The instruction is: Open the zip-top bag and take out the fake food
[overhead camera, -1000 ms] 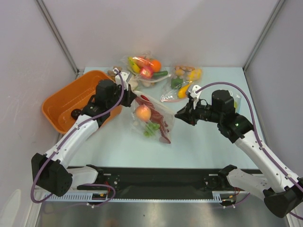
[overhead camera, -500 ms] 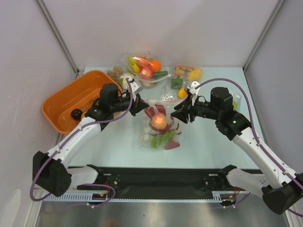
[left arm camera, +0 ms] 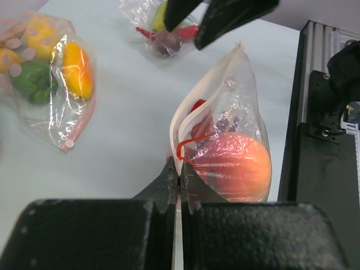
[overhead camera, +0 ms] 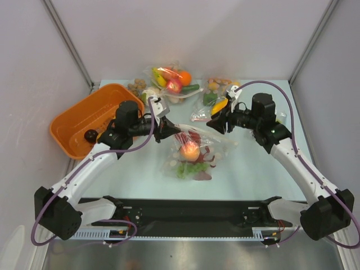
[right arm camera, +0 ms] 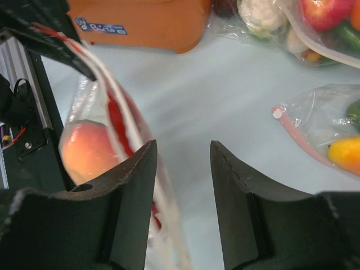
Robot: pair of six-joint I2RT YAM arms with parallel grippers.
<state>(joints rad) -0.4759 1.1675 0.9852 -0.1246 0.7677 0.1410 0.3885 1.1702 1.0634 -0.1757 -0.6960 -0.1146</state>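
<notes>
The clear bag (left arm camera: 243, 84) shows an orange-pink peach (left arm camera: 239, 166), red lobster (overhead camera: 188, 136) and green grapes (overhead camera: 183, 170); the bin (overhead camera: 73, 126) is orange, the desk (overhead camera: 253, 169) pale blue.

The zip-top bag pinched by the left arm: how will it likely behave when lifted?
Probably floppy: the zip-top bag hangs crumpled from the shut jaws of the left gripper. Likely bottom-heavy, since the peach and grapes sag at its low end. Its thin film may slip from that pinch.

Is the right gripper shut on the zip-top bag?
No, the right gripper is open: its jaws stand wide apart with the table showing between them, not pinching the zip-top bag.
</notes>
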